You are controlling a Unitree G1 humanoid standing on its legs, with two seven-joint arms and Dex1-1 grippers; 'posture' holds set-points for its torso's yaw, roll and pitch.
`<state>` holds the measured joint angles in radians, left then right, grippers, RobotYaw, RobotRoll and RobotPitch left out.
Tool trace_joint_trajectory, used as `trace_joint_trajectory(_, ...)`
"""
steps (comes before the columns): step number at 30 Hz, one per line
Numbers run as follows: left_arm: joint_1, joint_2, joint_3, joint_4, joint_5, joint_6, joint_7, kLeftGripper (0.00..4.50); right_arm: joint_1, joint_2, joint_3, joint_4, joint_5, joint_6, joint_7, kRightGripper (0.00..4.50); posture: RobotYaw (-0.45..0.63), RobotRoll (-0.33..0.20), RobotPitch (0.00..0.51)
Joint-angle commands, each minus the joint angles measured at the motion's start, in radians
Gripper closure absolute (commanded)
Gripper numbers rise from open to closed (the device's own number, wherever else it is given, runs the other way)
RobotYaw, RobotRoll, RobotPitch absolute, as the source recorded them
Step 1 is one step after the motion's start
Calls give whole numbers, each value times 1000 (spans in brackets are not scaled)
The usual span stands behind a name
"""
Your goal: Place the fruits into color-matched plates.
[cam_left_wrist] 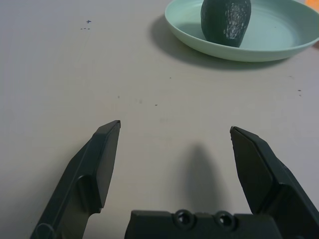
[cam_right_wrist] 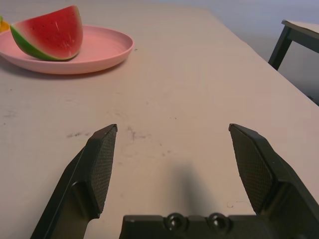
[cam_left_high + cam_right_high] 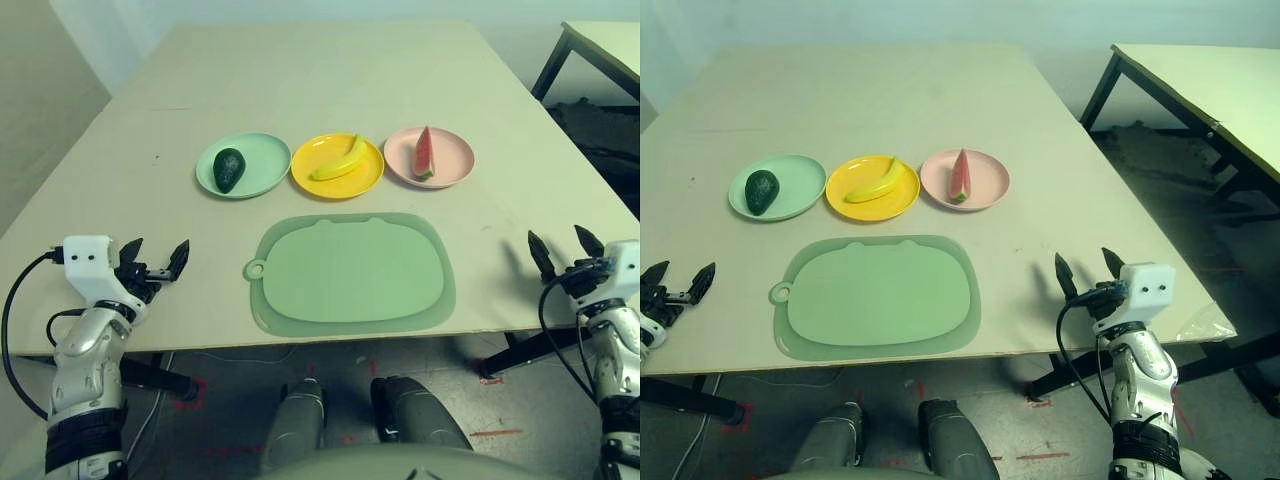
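There are no words, numbers, labels or signs to read anywhere in these pictures.

beige table [image 3: 300,80], second table [image 3: 1200,80], grey floor [image 3: 1240,420]
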<state>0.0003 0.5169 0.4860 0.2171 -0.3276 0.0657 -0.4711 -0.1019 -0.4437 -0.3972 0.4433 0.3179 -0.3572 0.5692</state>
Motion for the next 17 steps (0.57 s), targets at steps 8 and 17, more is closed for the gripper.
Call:
trace_joint_trajectory(8,8,18,39,10,-33,17,28,31,-58,1,4,70,10,-16,15,0,32,0,147)
trace_joint_trajectory(17,-23,18,5,20,-15,5,25,31,-75,-22,-13,117,8,-40,18,0,25,0,141)
